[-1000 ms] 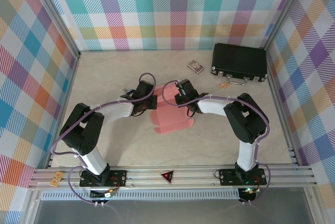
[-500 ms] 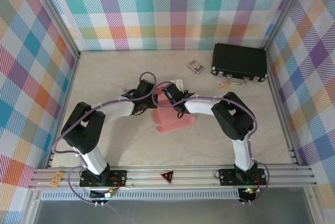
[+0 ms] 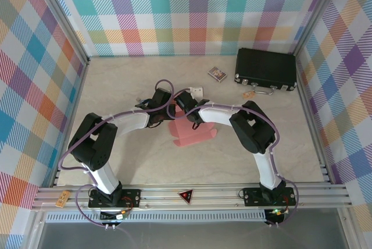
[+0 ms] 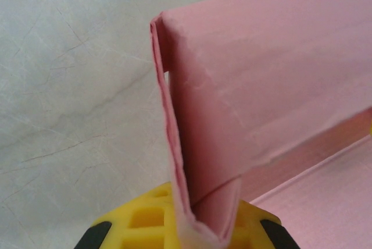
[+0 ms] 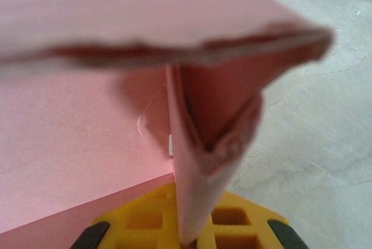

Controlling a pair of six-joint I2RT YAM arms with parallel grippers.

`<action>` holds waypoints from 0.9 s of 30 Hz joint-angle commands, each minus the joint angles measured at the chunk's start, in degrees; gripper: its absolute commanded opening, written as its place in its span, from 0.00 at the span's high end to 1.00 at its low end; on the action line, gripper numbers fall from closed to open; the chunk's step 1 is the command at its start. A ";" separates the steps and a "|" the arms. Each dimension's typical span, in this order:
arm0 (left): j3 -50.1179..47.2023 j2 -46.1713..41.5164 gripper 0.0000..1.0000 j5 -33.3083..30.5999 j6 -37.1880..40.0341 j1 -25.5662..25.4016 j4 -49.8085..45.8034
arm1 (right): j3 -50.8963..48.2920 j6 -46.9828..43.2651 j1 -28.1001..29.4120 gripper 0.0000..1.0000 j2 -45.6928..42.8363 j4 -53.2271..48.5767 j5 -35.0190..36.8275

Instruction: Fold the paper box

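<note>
The paper box is a salmon-pink cardboard sheet lying partly folded mid-table between both arms. My left gripper is at its far left corner and my right gripper is close beside it on the far edge. In the left wrist view, a folded pink flap stands upright, pinched between the yellow fingers of my left gripper. The right wrist view has another doubled flap, crumpled at its fold, clamped in my right gripper, with a pink panel lying flat to the left.
A black hard case with latches lies at the back right, with a small tan tag in front of it. A tiny patterned card pack sits left of the case. Plaid walls enclose the table on three sides.
The right arm has swung left, bringing its gripper close beside the left one at the box's far edge, and its jaws have narrowed onto the flap. The left gripper stayed put.
</note>
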 commanded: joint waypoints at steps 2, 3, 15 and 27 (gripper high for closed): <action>0.43 1.00 0.97 0.29 0.18 -1.25 -3.69 | 1.70 4.55 -1.41 0.92 2.75 -5.78 4.55; 0.37 1.03 0.97 0.29 0.16 -1.30 -3.73 | 1.96 4.66 -1.46 0.92 2.93 -6.16 4.54; 0.65 1.28 0.97 0.20 0.10 -1.34 -3.79 | 0.84 -0.80 -2.17 0.81 1.15 -2.12 -0.58; 1.16 2.02 0.97 0.17 -0.13 -1.43 -3.70 | -2.66 -5.03 -1.90 0.70 -2.67 0.66 -3.19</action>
